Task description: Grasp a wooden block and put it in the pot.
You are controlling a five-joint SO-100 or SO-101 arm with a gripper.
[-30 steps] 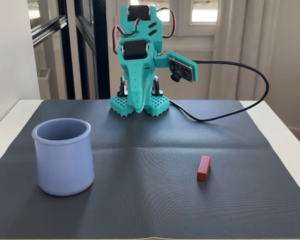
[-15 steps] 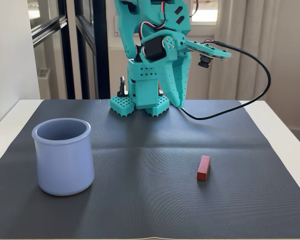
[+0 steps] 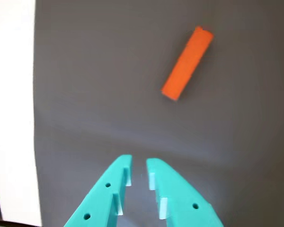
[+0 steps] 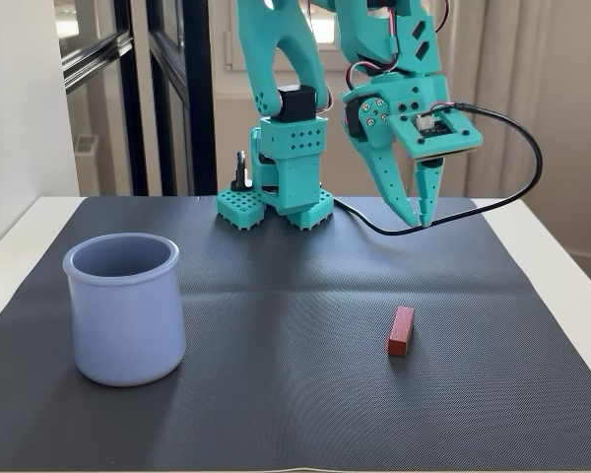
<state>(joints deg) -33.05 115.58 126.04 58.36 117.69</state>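
Note:
The wooden block lies flat on the dark mat, right of centre in the fixed view; in the wrist view it looks bright orange and lies tilted at the upper right. The lavender-blue pot stands upright and empty-looking at the left of the mat; it is out of the wrist view. My teal gripper hangs above the mat behind the block, pointing down, well clear of it. In the wrist view the gripper shows a narrow gap between its fingertips and holds nothing.
The arm's base stands at the mat's far edge. A black cable loops from the gripper down to the mat at the right. The white table borders the dark mat.

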